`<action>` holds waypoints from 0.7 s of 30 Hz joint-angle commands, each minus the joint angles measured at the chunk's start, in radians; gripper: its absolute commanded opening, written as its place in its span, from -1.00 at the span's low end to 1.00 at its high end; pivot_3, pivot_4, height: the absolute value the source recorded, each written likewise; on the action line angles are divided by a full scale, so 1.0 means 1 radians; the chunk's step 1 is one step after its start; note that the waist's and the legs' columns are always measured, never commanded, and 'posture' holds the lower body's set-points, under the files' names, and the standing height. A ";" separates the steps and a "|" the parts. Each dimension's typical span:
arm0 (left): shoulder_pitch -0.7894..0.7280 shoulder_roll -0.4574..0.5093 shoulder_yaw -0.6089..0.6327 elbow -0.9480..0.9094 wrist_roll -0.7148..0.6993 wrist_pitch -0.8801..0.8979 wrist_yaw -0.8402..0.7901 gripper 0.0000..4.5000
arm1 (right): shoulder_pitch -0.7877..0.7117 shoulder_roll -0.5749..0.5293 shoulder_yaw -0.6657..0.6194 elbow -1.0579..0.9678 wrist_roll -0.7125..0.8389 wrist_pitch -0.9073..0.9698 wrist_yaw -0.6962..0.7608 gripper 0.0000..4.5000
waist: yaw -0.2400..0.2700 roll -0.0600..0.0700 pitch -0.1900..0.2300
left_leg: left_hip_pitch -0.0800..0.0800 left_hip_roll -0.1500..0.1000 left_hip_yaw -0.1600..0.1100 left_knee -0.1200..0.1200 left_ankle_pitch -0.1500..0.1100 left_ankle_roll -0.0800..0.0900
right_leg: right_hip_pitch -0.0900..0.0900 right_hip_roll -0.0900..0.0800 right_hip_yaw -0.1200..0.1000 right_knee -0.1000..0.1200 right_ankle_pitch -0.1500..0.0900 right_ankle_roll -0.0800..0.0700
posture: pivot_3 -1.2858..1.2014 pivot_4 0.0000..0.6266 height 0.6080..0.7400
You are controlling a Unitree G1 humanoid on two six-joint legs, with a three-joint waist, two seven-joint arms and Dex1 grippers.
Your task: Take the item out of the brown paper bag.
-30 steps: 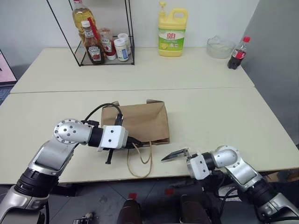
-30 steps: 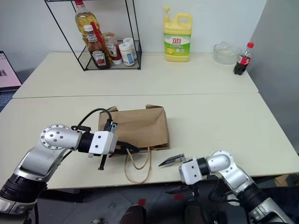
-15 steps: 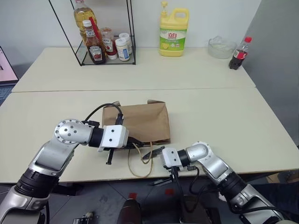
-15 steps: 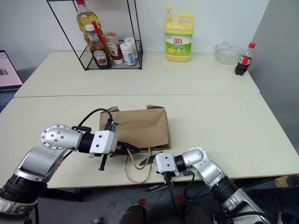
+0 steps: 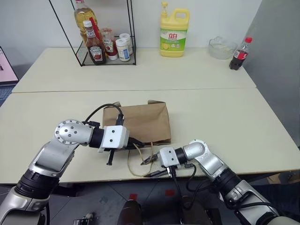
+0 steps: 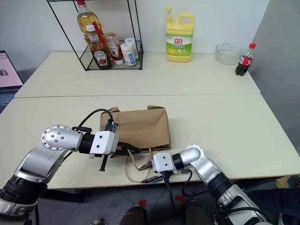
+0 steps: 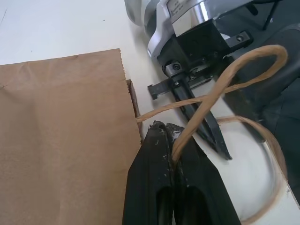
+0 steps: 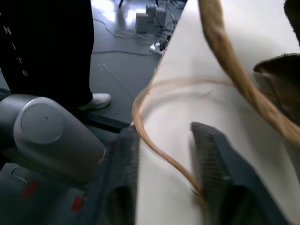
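Left gripper: jaws pressed together, pinching a twisted-paper handle of the brown paper bag, which lies flat on the worktop. The bag hides its contents. Right gripper: jaws astride the other handle loop, gap between them visible; grip not discernible.

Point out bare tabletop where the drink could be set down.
Free: the near table right of the paper bag, and the far table between rack and yellow jug. Crowded: the front edge, where both pincers meet the bag's handles.
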 commanded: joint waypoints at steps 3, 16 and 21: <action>-0.010 -0.003 0.029 -0.022 -0.008 -0.007 0.010 -1.00 | -0.002 -0.032 -0.023 -0.062 0.029 0.060 0.040 -0.99 | 0.000 0.000 0.000 | 0.000 0.000 0.000 0.000 0.000 0.000 | 0.000 0.000 0.000 0.000 0.000 0.000 | 0.03 -0.52 1.00; -0.064 -0.025 0.045 0.004 -0.045 0.113 0.053 -1.00 | 0.003 -0.018 -0.027 -0.016 -0.018 0.045 -0.008 -0.99 | 0.000 0.000 0.000 | 0.000 0.000 0.000 0.000 0.000 0.000 | 0.000 0.000 0.000 -0.001 0.000 0.000 | 0.03 -0.52 1.00; -0.233 -0.075 0.082 0.064 -0.115 0.383 0.147 -1.00 | 0.021 -0.021 -0.012 0.000 -0.038 0.033 -0.014 -0.99 | 0.000 -0.001 0.000 | 0.000 0.000 -0.002 0.000 0.000 0.000 | 0.001 0.000 -0.001 0.000 0.000 0.000 | 0.03 -0.52 1.00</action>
